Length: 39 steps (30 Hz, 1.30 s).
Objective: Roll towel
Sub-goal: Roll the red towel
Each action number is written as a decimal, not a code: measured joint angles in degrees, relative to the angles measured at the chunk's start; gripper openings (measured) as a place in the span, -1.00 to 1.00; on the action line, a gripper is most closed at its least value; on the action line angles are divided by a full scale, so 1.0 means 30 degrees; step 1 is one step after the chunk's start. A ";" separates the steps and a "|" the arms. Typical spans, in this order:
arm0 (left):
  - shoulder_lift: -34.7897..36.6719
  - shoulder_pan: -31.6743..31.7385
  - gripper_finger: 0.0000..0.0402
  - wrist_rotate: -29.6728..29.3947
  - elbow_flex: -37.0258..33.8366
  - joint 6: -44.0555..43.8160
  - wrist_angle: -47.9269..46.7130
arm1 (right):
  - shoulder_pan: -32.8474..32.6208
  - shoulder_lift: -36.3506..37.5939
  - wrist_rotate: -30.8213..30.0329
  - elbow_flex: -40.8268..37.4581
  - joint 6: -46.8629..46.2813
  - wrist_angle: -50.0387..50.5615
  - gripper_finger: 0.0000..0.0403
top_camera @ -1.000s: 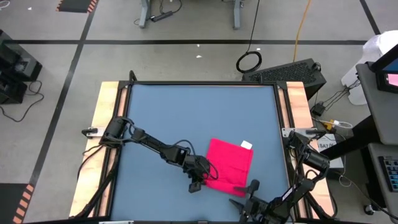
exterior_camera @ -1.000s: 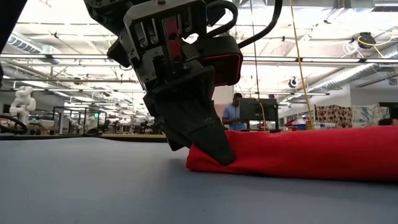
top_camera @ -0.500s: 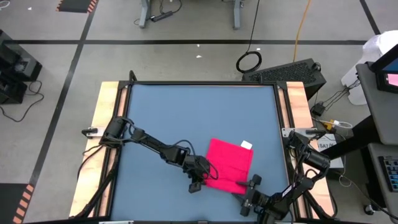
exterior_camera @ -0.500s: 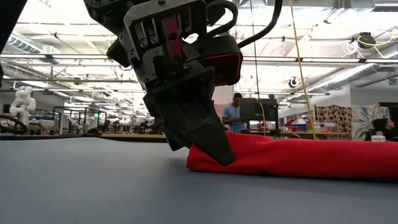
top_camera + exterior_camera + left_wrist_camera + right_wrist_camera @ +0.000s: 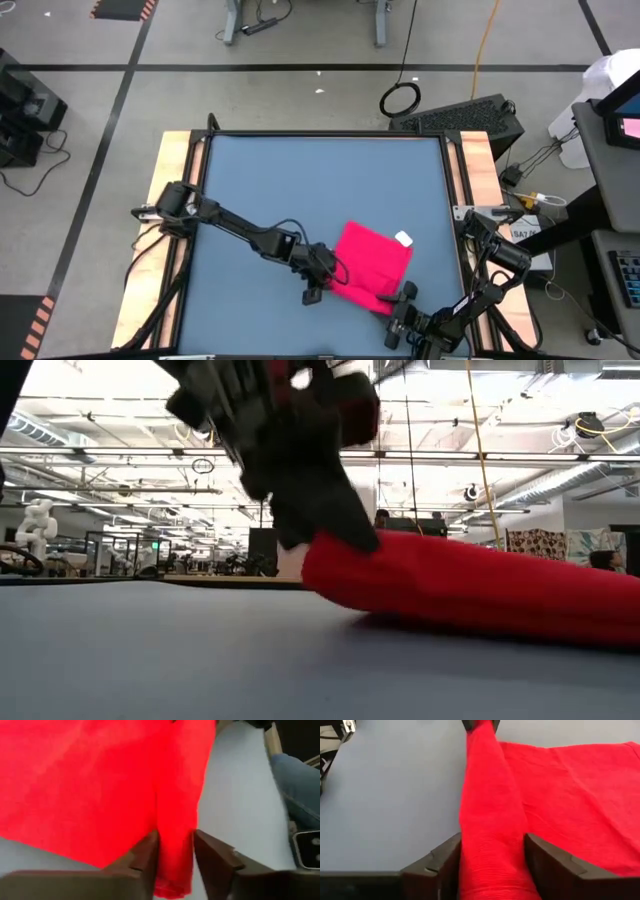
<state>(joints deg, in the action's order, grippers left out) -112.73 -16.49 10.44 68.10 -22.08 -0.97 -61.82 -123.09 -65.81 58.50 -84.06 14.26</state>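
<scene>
The pinkish-red towel (image 5: 373, 262) lies on the blue tabletop (image 5: 300, 190) near its near right corner, its white tag (image 5: 404, 239) at the far right. Its near edge is a rolled fold (image 5: 450, 585). My left gripper (image 5: 322, 277) is shut on the left end of that fold. My right gripper (image 5: 400, 298) is half open around its right end, closing. In the low view, the left end of the fold is off the table under the dark left gripper (image 5: 310, 480). The right gripper does not show there. My left gripper pinches the left end of the rolled fold (image 5: 175, 851) between its two fingers (image 5: 145, 857), several layers, coming slanting from above and the table's left. That end (image 5: 335, 565) is lifted clear of the table. My right gripper has the right end of the rolled fold (image 5: 492, 862) between its two fingers (image 5: 442, 862), which stand on either side of the roll and lie along it. It comes low from the table's right side. The flat rest of the towel (image 5: 580, 790) lies on the table.
The table's wooden side rails (image 5: 165, 200) run along its left and right edges. The near edge is close behind both grippers. Bare blue tabletop spreads to the far side and the left. A person's leg (image 5: 295, 785) and people in the room show beyond the table.
My right gripper has gone down onto the right end of the towel's near fold. My left gripper has gone up and a little toward the far edge. It has lifted the fold's left end off the table. The towel has shifted slightly toward the right edge.
</scene>
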 joint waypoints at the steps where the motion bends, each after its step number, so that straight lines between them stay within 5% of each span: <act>1: 0.0291 -0.0039 -0.31 -0.0218 0.0013 0.0181 -0.0250 | 0.0007 0.0000 0.0004 -0.0001 -0.0093 0.0021 -0.03; 7: 0.0848 -0.1201 0.10 -0.2315 0.0028 0.2929 0.0312 | 0.0022 0.0000 0.0127 0.0000 -0.0176 -0.0006 -0.28; 17: -0.1075 -0.4900 0.39 -1.1579 -0.0104 0.9654 0.3632 | 0.0007 -0.0022 0.0178 0.0006 -0.0236 -0.0440 -0.50; 24: -0.2255 -0.4376 0.39 -1.1499 -0.0111 0.9653 0.3694 | 0.0015 -0.0044 0.0227 0.0000 0.0863 -0.1145 -0.51; 29: -0.2562 -0.3518 0.11 -0.9295 -0.0104 1.0249 0.3777 | 0.0124 -0.0044 0.0221 0.0000 0.0818 -0.1206 -0.51; 36: -0.2247 -0.2311 -0.83 -0.5339 -0.0097 1.0038 0.3302 | 0.0138 -0.0117 0.0950 0.0898 0.3817 -0.1435 -0.46; 39: -0.2096 -0.1528 -0.91 -0.4682 -0.0017 0.8446 0.2237 | 0.0142 0.0086 0.1295 0.1765 0.4174 0.0532 -0.37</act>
<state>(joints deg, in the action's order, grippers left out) -119.02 -21.07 -3.61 68.05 3.25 5.74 -61.40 -122.83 -61.92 63.79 -71.54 15.86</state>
